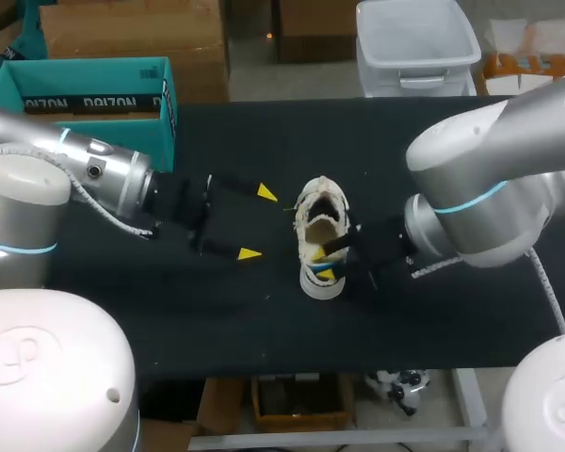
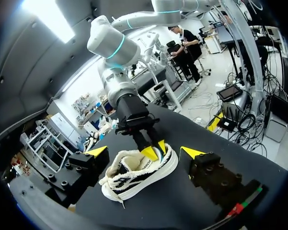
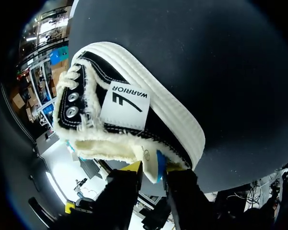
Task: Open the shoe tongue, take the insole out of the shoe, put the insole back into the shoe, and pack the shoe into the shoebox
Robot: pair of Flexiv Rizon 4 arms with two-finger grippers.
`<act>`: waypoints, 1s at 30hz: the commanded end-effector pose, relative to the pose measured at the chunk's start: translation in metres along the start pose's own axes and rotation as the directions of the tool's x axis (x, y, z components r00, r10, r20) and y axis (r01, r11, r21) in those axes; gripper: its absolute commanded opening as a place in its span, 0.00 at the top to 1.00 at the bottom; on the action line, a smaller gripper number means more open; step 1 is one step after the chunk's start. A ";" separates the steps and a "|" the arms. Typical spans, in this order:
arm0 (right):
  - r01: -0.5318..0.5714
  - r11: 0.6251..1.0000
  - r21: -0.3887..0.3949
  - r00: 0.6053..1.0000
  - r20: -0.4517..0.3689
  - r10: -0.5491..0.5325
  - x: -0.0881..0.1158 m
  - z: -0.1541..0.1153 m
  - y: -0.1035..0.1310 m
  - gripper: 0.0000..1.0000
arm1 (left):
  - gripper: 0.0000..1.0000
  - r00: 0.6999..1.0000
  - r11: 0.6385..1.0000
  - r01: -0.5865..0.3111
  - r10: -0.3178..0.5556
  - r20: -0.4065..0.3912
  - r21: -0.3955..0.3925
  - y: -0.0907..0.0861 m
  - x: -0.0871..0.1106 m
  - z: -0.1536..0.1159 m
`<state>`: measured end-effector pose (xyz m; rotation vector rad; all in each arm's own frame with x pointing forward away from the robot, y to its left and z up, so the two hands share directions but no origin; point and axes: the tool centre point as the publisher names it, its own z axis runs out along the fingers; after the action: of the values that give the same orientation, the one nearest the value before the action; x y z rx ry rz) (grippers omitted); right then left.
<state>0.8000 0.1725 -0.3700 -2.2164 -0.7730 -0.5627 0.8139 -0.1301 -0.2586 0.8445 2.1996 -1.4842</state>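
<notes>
A black-and-white shoe [image 1: 318,218] with a cream fleece lining stands mid-table, its mouth wide open. My right gripper [image 1: 325,265] is at its heel. In the right wrist view the right gripper [image 3: 154,167] has both fingers inside the shoe's mouth, one on each side of the insole's raised heel end, with a blue edge [image 3: 160,166] between them. My left gripper [image 1: 258,223] hangs open just left of the shoe, touching nothing. The left wrist view has the shoe [image 2: 134,175] ahead of the open left gripper [image 2: 144,152], between its tips. The teal shoebox [image 1: 85,94] sits open at the back left.
The black table [image 1: 433,320] has free room in front of the shoe and to its right. My left arm lies between the shoebox and the shoe.
</notes>
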 end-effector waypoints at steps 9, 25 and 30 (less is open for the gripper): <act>0.008 0.992 -0.129 0.996 0.084 0.003 -0.005 -0.038 -0.020 0.75 | 0.00 0.998 0.997 0.043 -0.040 0.039 -0.058 -0.016 0.013 -0.010; 0.209 0.973 -0.096 0.966 0.177 -0.190 0.029 -0.021 0.010 1.00 | 0.00 0.903 0.871 0.422 -0.427 0.037 -0.249 -0.018 0.000 -0.047; 0.236 0.969 -0.068 0.953 0.214 -0.217 0.025 0.001 0.016 1.00 | 0.00 0.852 0.823 0.505 -0.524 -0.004 -0.260 -0.007 -0.010 -0.062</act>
<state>0.8184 0.1632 -0.3466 -2.2878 -1.1181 -0.5528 0.8092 -0.0851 -0.2347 0.2580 2.6231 -1.3724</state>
